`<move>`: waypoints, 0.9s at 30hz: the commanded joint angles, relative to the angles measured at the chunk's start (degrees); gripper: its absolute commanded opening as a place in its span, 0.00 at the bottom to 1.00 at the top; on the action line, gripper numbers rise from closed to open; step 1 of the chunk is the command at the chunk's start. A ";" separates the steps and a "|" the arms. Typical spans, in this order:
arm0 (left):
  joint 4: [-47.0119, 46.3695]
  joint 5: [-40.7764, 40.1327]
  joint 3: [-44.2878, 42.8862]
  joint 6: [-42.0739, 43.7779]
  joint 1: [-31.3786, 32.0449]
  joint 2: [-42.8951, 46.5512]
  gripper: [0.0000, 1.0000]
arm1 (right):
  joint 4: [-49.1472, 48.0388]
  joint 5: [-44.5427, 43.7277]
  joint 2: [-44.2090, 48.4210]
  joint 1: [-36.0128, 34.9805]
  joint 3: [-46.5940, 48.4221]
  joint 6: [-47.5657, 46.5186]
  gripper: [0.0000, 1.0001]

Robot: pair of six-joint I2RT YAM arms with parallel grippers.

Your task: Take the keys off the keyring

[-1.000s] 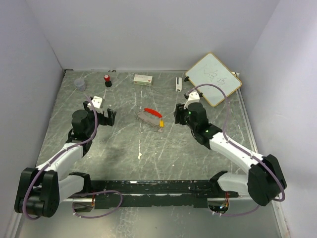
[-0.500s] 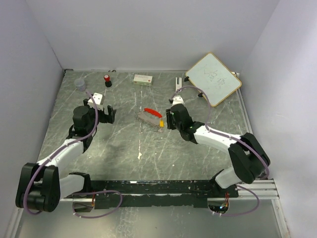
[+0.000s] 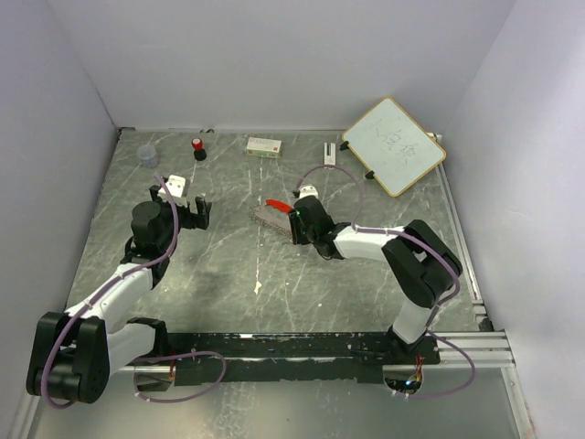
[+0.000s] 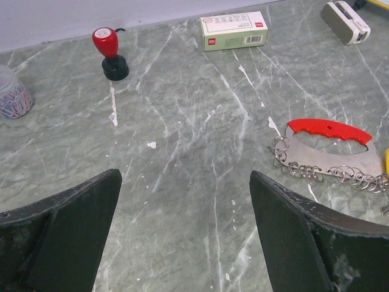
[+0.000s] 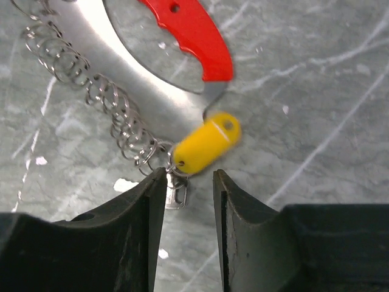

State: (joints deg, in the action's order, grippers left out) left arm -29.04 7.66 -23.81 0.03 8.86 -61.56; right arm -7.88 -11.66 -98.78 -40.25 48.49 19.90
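Broadly, the grey marbled surface (image 3: 274,283) carries everything, with a whiteboard (image 3: 395,146) propped at its far right corner. The left claw (image 4: 185,182) hangs over the left half of the surface with its jaws spread wide and nothing between them, well apart from the bunch. The right claw (image 5: 188,182) is low over the middle of the surface, right at the bunch. Its jaws are parted by only a narrow gap, and nothing spans that gap.

Along the far edge lie a pale green box (image 4: 234,30), a small white device (image 4: 345,13) to its right, a black stamp (image 4: 111,53) with a red handle to its left, and a clear cup (image 4: 12,97) further left.

The bunch lies flat near the centre. The red key (image 5: 191,36), with a curved silver blade, is on its far side. The keyring (image 5: 103,91), a chain of thin silver loops, runs along the blade's near edge. The yellow key (image 5: 205,143) lies at the chain's right end, just beyond the right claw's fingertips. A small silver clasp beside it touches the tip of one finger.
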 commanded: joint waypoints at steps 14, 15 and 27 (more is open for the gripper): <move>-2.14 -0.44 0.26 0.58 0.45 -0.59 0.98 | -3.55 -9.78 -2.81 -1.64 4.72 -1.01 0.38; -2.16 -0.37 0.26 0.58 0.45 -0.65 0.98 | -3.22 -9.94 -2.94 -1.61 4.77 -0.80 0.38; -2.19 -0.37 0.45 0.66 0.45 -0.22 0.98 | -3.02 -11.07 -4.09 -1.87 3.01 1.16 0.38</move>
State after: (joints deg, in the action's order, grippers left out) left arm -29.32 7.66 -23.79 0.10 8.86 -61.95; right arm -10.44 -21.08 -101.78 -41.71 52.27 19.77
